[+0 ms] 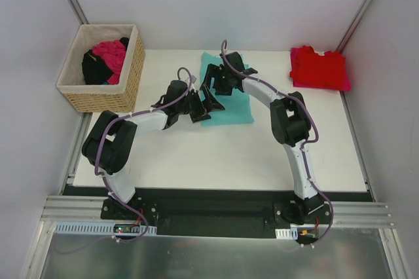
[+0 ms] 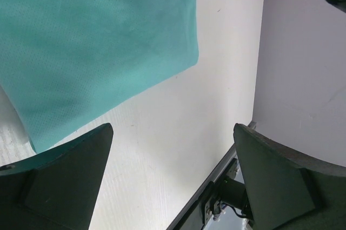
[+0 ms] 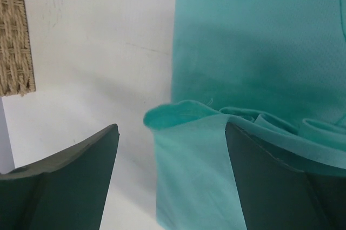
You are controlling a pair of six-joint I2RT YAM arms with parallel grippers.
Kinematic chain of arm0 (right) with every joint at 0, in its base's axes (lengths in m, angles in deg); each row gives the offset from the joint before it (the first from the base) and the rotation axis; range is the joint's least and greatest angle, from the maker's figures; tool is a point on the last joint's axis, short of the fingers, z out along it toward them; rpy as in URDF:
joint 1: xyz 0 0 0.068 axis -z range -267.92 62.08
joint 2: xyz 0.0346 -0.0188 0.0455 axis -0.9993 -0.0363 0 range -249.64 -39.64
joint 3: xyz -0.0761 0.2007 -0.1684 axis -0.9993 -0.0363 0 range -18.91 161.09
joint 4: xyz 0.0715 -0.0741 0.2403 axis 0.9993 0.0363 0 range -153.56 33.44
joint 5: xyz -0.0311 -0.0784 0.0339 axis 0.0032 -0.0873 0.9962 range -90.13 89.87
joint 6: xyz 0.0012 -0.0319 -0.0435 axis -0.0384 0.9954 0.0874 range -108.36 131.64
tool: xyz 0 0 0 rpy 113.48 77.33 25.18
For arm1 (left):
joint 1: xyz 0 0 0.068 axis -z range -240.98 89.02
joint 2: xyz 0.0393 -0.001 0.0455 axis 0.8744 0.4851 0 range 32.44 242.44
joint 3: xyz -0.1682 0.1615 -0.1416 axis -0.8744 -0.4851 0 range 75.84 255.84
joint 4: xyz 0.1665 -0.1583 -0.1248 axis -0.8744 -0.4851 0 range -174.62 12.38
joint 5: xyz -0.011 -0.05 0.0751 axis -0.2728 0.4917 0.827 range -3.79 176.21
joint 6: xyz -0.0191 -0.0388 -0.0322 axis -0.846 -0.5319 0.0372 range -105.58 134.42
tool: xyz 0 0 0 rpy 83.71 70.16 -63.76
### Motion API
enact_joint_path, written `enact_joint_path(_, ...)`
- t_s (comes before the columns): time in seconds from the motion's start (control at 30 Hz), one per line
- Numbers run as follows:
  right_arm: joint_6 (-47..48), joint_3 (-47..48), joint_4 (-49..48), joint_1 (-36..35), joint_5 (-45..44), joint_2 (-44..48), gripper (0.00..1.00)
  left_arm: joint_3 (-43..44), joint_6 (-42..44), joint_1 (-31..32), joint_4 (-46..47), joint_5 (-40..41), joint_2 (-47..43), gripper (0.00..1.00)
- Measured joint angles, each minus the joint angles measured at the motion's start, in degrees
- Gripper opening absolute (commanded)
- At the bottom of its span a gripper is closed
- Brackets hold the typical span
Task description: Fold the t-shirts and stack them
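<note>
While the teal t-shirt (image 1: 237,107) lies on the table (image 1: 216,154), left fingers (image 2: 59,181) and right fingers (image 3: 65,181) stand wide open over it; a folded red t-shirt (image 1: 319,68) rests at the far-right corner.

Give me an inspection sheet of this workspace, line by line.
Surface: white table, faint marks.
Job's things: teal t-shirt mid-table, one edge bunched; red shirt stack at the far right corner, pink edge showing.
Clutter: wicker basket at far left, holding a magenta garment and a black garment.
Grippers: left gripper open by the teal shirt's corner; right gripper open, teal fold between its jaws.
Cables: purple cables along both arms.
Surroundings: white walls; metal rail at near edge.
</note>
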Motion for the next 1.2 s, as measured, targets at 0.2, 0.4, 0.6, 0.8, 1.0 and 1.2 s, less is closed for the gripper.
enact_joint_path(0.2,0.5,1.8,-0.8,0.0,-1.7,-3.7,0.83,0.0,0.0,-0.8,0.0,-0.4,0.0,0.94)
enact_joint_path(0.4,1.6,-0.4,-3.8,0.0,-4.2,-2.0,0.83,-0.2,0.0,-1.1,0.1,-0.4,-0.1,0.94)
enact_joint_path(0.6,4.9,-15.6,-4.2,-0.1,-9.3,14.4,0.85,-1.6,0.6,-1.0,-1.2,-0.3,-4.0,0.96)
enact_joint_path(0.8,6.4,-27.9,-5.2,-0.2,-14.8,36.4,0.84,-1.3,3.2,-0.9,-2.9,0.9,-6.9,0.96)
enact_joint_path(1.0,6.8,-38.6,-6.4,-0.1,-18.5,42.2,0.84,0.9,5.5,-0.9,-3.9,3.2,-3.4,0.95)
enact_joint_path(1.2,6.8,-41.7,-6.2,1.2,-18.3,36.1,0.84,2.9,6.2,-1.0,-3.0,4.6,2.6,0.95)
